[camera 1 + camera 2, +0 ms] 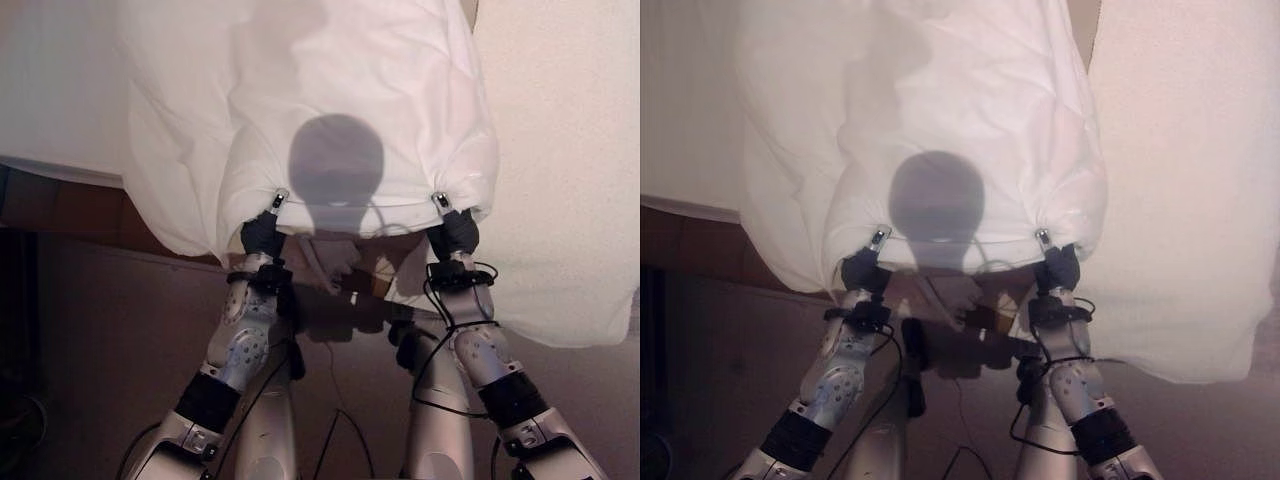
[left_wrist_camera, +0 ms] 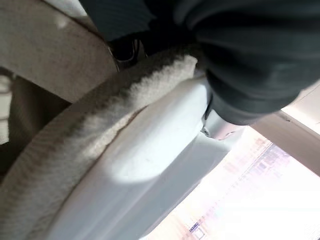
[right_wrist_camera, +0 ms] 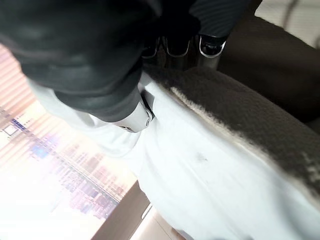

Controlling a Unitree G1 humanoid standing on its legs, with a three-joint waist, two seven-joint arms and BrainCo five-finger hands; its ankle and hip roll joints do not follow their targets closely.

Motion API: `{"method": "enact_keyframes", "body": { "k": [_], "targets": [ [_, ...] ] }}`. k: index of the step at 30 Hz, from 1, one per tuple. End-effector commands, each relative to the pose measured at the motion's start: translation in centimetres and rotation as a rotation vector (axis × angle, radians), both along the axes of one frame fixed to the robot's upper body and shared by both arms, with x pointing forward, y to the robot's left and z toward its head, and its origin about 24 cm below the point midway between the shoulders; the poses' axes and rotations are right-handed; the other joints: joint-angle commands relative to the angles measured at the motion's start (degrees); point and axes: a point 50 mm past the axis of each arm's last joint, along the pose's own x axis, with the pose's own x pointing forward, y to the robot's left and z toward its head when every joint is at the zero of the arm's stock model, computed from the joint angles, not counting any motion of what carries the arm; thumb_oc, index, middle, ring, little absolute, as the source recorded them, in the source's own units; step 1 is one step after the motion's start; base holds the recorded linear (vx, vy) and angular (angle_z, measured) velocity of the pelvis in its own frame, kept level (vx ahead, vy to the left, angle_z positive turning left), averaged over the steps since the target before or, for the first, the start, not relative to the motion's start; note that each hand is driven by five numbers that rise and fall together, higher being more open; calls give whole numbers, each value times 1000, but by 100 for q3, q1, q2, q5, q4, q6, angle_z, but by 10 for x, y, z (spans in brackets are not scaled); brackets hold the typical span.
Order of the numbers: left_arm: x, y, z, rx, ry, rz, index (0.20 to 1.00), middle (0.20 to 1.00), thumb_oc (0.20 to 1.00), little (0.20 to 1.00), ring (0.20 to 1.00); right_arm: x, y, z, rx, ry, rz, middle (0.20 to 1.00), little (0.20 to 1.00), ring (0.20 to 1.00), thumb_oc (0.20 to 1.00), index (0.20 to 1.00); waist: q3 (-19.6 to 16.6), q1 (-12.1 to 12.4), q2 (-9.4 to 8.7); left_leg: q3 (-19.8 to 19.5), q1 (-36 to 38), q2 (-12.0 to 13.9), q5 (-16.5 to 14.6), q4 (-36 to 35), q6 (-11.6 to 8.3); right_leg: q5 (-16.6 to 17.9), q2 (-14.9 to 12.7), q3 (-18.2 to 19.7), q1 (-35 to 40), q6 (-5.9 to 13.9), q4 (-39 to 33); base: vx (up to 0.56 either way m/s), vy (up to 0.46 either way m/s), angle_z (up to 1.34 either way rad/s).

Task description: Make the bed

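Gripping white duvet hem at two points, left hand and right hand level; duvet stretching toward 12 o'clock, equally near both.

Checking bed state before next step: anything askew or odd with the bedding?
Yes. The white duvet is bunched and creased, its near edge lifted off the bed by the left hand and right hand. One corner droops over the bed's side.
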Motion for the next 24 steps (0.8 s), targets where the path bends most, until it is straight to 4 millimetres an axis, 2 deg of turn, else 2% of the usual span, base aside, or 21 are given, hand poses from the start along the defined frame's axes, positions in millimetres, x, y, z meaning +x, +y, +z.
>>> {"method": "enact_keyframes", "body": {
  "k": [1, 2, 3, 4, 5, 18, 24],
  "targets": [
    [-10, 38, 35, -5, -196, 132, 200, 200, 200, 200, 200, -7, -68, 35, 74, -149, -312, 200, 200, 200, 200, 200, -322, 61, -146, 7, -65, 164, -679, 457, -51, 937, -211, 5, 91, 415, -958, 0, -15, -3],
    [-10, 36, 37, -3, -202, 127, 200, 200, 200, 200, 200, -5, -67, 39, 60, -154, -310, 200, 200, 200, 200, 200, -312, 57, -143, 16, -69, 170, -685, 461, -52, 937, -204, 19, 66, 414, -947, -4, -22, -3],
    [-9, 35, 39, 0, -207, 123, 200, 200, 200, 200, 200, -2, -65, 43, 36, -159, -297, 548, 548, 548, 548, 548, -304, 56, -156, 19, -73, 180, -687, 461, -52, 935, -187, 37, 35, 402, -942, -3, -16, -4],
    [-9, 35, 39, 0, -207, 123, 200, 200, 200, 200, 200, -2, -65, 43, 35, -159, -297, 818, 818, 818, 818, 818, -304, 56, -156, 21, -75, 181, -687, 462, -52, 935, -186, 39, 32, 401, -941, -5, -25, -5],
    [-9, 34, 40, -3, -209, 117, 200, 200, 200, 200, 200, -2, -62, 45, 14, -167, -276, 1000, 1000, 1000, 1000, 1000, -298, 51, -174, 34, -83, 190, -692, 465, -50, 937, -176, 57, 4, 391, -928, 0, -14, -5],
    [-9, 40, 37, -9, -189, 149, 200, 200, 200, 200, 200, -6, -49, 34, 61, -160, -217, 1000, 1000, 1000, 1000, 1000, -284, 22, -207, 77, -94, 186, -703, 482, -49, 944, -173, 51, 0, 374, -886, 0, -5, -1],
    [-10, 42, 37, -4, -191, 160, 200, 200, 200, 200, 200, -10, -49, 40, 71, -192, -226, 1000, 1000, 1000, 1000, 1000, -300, 16, -233, 82, -102, 169, -729, 498, -44, 973, -184, 50, 6, 388, -917, 0, 0, 0]
  ]
}}
